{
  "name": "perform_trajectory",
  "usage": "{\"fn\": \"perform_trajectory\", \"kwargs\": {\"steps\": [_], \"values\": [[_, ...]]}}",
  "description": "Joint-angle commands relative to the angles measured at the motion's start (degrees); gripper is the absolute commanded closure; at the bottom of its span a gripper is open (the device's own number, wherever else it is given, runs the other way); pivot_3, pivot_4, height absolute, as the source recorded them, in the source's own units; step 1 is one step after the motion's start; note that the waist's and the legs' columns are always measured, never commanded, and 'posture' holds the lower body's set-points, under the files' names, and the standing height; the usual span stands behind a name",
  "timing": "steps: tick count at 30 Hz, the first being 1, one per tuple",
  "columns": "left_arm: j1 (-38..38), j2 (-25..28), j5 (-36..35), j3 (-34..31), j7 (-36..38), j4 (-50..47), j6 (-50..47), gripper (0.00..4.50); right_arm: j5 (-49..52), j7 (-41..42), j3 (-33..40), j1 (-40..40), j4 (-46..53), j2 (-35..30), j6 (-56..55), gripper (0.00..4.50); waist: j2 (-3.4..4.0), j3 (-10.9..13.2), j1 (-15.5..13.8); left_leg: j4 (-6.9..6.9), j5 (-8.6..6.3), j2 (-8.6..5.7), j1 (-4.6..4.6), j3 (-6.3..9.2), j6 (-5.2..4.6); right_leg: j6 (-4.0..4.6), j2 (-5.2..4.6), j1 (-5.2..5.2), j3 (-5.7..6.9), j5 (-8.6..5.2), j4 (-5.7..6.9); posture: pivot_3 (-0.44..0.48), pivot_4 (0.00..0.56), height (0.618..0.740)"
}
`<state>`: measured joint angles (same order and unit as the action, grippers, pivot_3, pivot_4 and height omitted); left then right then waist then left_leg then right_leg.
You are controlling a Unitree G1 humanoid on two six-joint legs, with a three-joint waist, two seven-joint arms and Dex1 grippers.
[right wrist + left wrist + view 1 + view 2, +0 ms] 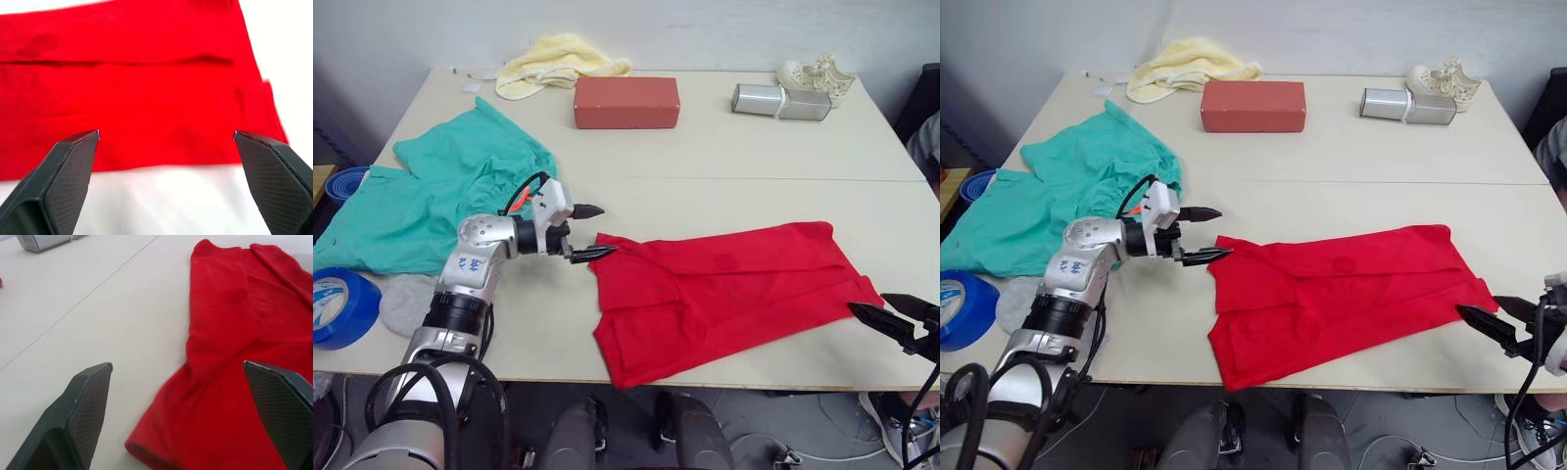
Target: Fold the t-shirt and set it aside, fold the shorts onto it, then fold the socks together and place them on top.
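While the bright red cotton t-shirt (724, 294) lies partly folded, flat on the pale desk (754, 157) at lower centre-right of the frame, the left tool (590, 232) sits released at its left edge, fingers spread. Right tool (898, 318), also released, sits at the shirt's right edge. Teal-green fabric shorts (440, 191) lie crumpled at left.

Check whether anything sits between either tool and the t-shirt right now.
Nothing visible does. The left tool is open at the t-shirt's left end, and the right tool is open just off its right end. The red box lies well behind.
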<state>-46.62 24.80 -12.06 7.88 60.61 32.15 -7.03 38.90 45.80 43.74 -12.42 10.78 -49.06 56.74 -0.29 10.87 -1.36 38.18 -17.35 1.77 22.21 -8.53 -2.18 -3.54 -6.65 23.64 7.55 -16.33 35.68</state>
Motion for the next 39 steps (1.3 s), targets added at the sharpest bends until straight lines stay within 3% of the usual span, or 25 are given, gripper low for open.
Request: {"fn": "perform_trajectory", "kwargs": {"steps": [1, 9, 15, 19, 22, 26, 29, 34, 39], "values": [[-4.3, -1.2, 4.1, 2.6, 1.4, 6.8, 0.9, 0.00, 2.9, -5.4, 4.1, 1.9, 0.9, 0.4, 7.3, 0.04, 0.00, 0.0, 0.0, 0.00, 0.00, 0.00, 0.00, 0.00, 0.00, 0.00, 0.01, 0.00, 0.00, 0.00, 0.00, 0.000, 0.150, 0.740], [-10.6, -4.5, 8.9, 3.8, 2.1, 20.5, 5.0, 0.00, 3.1, -13.6, 5.4, 5.8, -0.1, -0.1, 19.6, 0.04, -0.03, 0.0, 0.1, 0.00, -0.01, 0.02, 0.09, -0.01, -0.01, 0.00, 0.02, 0.08, 0.02, 0.00, -0.02, 0.000, 0.150, 0.740], [-11.1, -6.2, 9.4, 2.9, 3.0, 24.7, 5.4, 0.00, 1.7, -16.3, 4.0, 7.1, -2.5, -0.6, 24.2, 0.04, -0.05, 0.0, 0.0, 0.01, -0.01, 0.00, 0.11, -0.01, -0.05, -0.02, 0.01, 0.08, 0.02, 0.01, -0.03, 0.000, 0.150, 0.740], [-11.3, -7.7, 9.0, 2.0, 4.6, 26.2, 3.9, 0.00, 1.1, -19.6, 4.5, 12.4, -6.4, 2.2, 25.1, 0.04, -0.08, 0.0, 0.1, 0.03, 0.01, -0.02, 0.11, -0.02, -0.07, -0.05, 0.00, 0.08, 0.01, 0.03, -0.02, 0.000, 0.150, 0.740], [-11.7, -8.0, 9.6, 1.6, 4.6, 27.4, 3.7, 0.63, 1.0, -20.5, 2.9, 14.9, -7.8, 4.1, 26.0, 0.00, -0.24, -0.1, 0.2, 0.04, 0.01, -0.01, 0.09, -0.01, -0.08, -0.05, 0.01, 0.07, 0.01, 0.03, 0.00, 0.000, 0.150, 0.740], [-11.9, -8.3, 10.2, 1.5, 4.7, 28.1, 3.8, 1.89, -0.1, -21.6, 1.2, 17.5, -9.6, 6.0, 25.3, 0.00, -0.73, -0.4, 0.8, 0.02, 0.01, 0.02, 0.08, -0.01, -0.07, -0.05, 0.02, 0.05, 0.01, 0.03, -0.01, 0.000, 0.150, 0.740], [-11.6, -8.3, 10.5, 1.4, 4.7, 28.0, 3.7, 2.84, -0.9, -21.4, -1.6, 18.9, -10.1, 6.4, 24.0, 0.63, -0.91, -0.5, 1.5, 0.04, 0.01, 0.01, 0.07, -0.01, -0.08, -0.09, -0.01, 0.01, 0.01, 0.05, -0.04, 0.000, 0.150, 0.740], [-10.4, -8.0, 10.9, 1.3, 4.8, 27.1, 3.9, 4.49, -1.8, -20.8, -4.3, 21.1, -11.1, 6.9, 21.6, 2.42, -0.92, -0.5, 1.9, 0.01, 0.01, 0.04, 0.05, -0.01, -0.06, -0.10, 0.01, 0.02, 0.00, 0.05, -0.02, 0.000, 0.150, 0.740], [-9.0, -7.4, 10.6, 0.8, 4.8, 25.2, 3.6, 4.50, -2.1, -20.0, -7.0, 23.6, -12.2, 6.9, 19.4, 4.21, -0.92, -0.5, 2.2, 0.01, 0.01, 0.04, 0.04, -0.01, -0.06, -0.10, 0.00, 0.02, -0.01, 0.06, -0.02, 0.000, 0.150, 0.740]]}}
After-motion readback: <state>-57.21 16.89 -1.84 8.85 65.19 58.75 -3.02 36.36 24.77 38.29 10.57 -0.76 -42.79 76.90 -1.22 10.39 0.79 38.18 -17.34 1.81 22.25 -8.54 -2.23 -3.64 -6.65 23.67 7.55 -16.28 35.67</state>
